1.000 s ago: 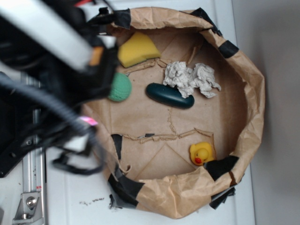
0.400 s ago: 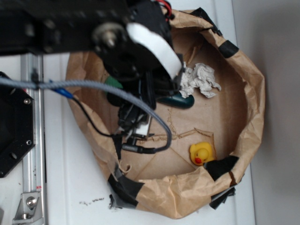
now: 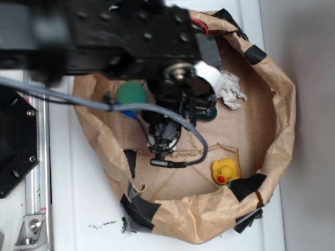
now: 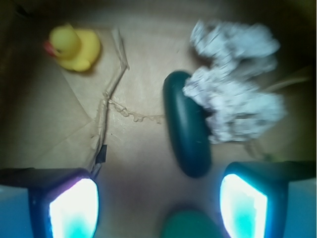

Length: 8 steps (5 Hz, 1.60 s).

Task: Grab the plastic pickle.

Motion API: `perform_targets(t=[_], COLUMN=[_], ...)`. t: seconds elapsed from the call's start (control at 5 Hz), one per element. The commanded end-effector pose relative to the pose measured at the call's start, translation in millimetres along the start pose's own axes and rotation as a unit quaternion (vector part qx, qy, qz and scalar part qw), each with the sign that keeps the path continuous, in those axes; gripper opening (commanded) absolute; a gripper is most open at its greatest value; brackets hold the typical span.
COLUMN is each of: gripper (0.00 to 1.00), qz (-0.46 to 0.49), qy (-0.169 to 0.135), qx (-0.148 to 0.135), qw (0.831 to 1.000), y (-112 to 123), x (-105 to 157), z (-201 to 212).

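The plastic pickle (image 4: 186,130) is a dark teal-green glossy oval lying on the brown paper floor, lengthwise ahead of my gripper and a little right of centre. My gripper (image 4: 158,201) is open and empty, its two lit fingers wide apart, the pickle's near end just ahead of the right finger (image 4: 243,204). In the exterior view my arm hides most of the pickle; only its right end (image 3: 210,115) shows under the wrist. The green ball (image 3: 131,94) lies left of it and shows at the bottom edge of the wrist view (image 4: 190,225).
Everything lies inside a crumpled brown paper bag wall (image 3: 282,104) taped with black. A crumpled white paper wad (image 4: 233,94) touches the pickle's right side. A yellow rubber duck (image 4: 74,47) sits far left ahead. A metal rail (image 3: 36,198) runs outside the bag.
My arm has swung right and down over the bag's middle, covering the yellow sponge and most of the pickle. The green ball shows again to its left.
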<state>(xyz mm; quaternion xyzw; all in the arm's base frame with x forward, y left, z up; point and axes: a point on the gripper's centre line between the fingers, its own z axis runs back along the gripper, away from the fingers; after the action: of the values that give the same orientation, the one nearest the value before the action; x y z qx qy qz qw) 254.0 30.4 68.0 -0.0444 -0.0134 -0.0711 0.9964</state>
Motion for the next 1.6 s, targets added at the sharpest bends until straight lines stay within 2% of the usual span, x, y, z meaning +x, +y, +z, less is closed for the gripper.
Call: perform_targets(t=[0.0, 0.2, 0.6, 0.8, 1.2, 1.4], gripper=[1.00, 1.00, 0.96, 0.00, 0.00, 0.00], qz=[-0.004, -0.008, -0.022, -0.024, -0.050, -0.068], qy=[-0.001, 0.000, -0.015, -0.069, -0.070, -0.124], qx=[-0.018, -0.010, 0.061, 0.049, 0.048, 0.049], qw=[1.000, 1.000, 0.998, 0.996, 0.995, 0.989], y=[16.3, 16.0, 22.3, 18.8, 15.1, -3.8], x=[14.2, 21.1, 43.2, 44.1, 39.6, 33.9], z=[-8.8, -21.0, -28.7, -24.7, 6.1, 36.5])
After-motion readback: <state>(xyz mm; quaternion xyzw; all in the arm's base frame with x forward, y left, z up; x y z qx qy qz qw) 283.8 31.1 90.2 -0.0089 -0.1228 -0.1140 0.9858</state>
